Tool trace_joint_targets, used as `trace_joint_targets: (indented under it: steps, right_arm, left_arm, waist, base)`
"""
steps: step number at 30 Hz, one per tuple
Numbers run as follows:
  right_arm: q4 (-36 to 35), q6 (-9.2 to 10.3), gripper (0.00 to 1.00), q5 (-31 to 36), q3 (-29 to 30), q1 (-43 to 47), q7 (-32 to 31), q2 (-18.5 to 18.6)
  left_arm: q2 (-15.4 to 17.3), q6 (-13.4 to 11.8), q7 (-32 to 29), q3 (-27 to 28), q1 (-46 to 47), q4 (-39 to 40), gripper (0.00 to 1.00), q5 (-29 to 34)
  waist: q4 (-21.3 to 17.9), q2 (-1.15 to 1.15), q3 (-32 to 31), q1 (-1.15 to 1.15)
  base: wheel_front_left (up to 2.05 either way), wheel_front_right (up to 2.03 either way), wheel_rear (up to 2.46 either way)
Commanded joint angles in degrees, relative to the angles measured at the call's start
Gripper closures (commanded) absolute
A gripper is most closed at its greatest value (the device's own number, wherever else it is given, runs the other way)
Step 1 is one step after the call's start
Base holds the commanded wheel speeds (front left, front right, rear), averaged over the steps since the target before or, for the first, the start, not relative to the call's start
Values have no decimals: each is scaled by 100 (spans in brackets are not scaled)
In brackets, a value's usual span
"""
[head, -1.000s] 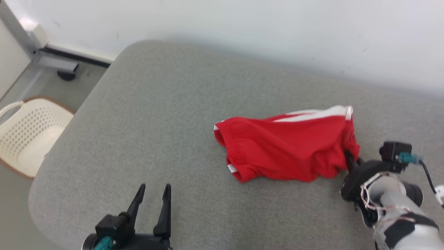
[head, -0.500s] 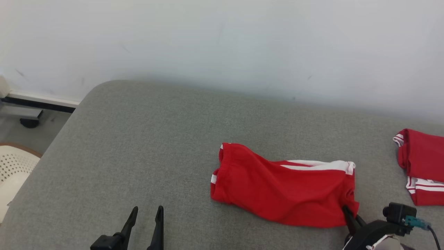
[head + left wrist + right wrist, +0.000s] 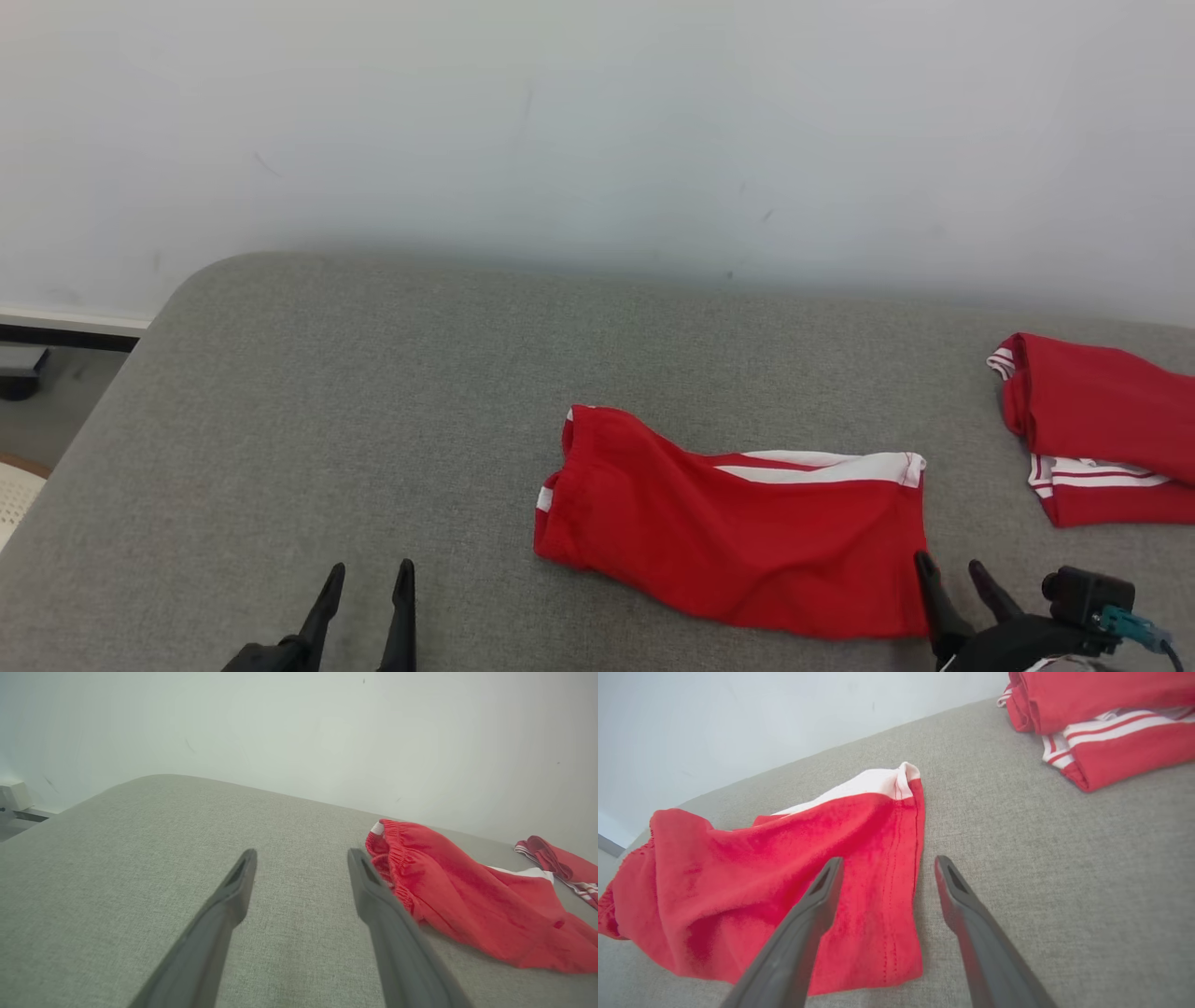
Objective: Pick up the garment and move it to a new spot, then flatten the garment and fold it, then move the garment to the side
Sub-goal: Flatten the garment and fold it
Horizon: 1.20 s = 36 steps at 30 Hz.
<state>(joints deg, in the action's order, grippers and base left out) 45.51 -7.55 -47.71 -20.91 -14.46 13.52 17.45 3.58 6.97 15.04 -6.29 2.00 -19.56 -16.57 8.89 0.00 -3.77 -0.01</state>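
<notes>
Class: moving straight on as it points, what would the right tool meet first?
Probably the near hem of the red shorts, lying just ahead of the right tool; depth is unclear.

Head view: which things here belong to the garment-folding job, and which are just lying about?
In the job:
- red garment, lying on the grey cushion
- right end effector, open beside its hem
- left end effector, open

Lying about:
- folded red clothes, far right
</notes>
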Motion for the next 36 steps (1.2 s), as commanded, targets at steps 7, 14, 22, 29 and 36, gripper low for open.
trace_joint_targets:
  steps: [7, 14, 22, 29, 36]
  right_arm:
    - [-1148, 11, 0, 1377, 1056, 335, 167, 24]
    - [-2595, 11, 0, 2601, 2126, 1194, 161, -536]
    - [-3509, 11, 0, 3210, 2722, 1933, 162, -1109]
    - [-3650, 11, 0, 3552, 2598, 2194, 162, -1291]
    - [-3078, 11, 0, 3523, 2473, 1966, 162, -1384]
  left_arm:
    - [124, -97, 12, 189, -211, 383, 0, 355]
    - [267, -215, 12, 211, -340, 634, 0, 788]
    - [288, -294, 12, 453, -565, 739, 0, 954]
    - [217, -413, 12, 560, -771, 857, 0, 1096]
    - [111, -359, 12, 639, -764, 925, 0, 1025]
  waist:
    - [-221, 0, 6, 1]
    - [-327, 0, 12, 1]
    - [-421, 0, -40, 1]
    - [-486, 0, -55, 1]
    - [-486, 0, -14, 1]
  base:
    - [0, 0, 0]
    - [0, 0, 0]
    - [0, 0, 0]
    - [0, 0, 0]
    - [0, 0, 0]
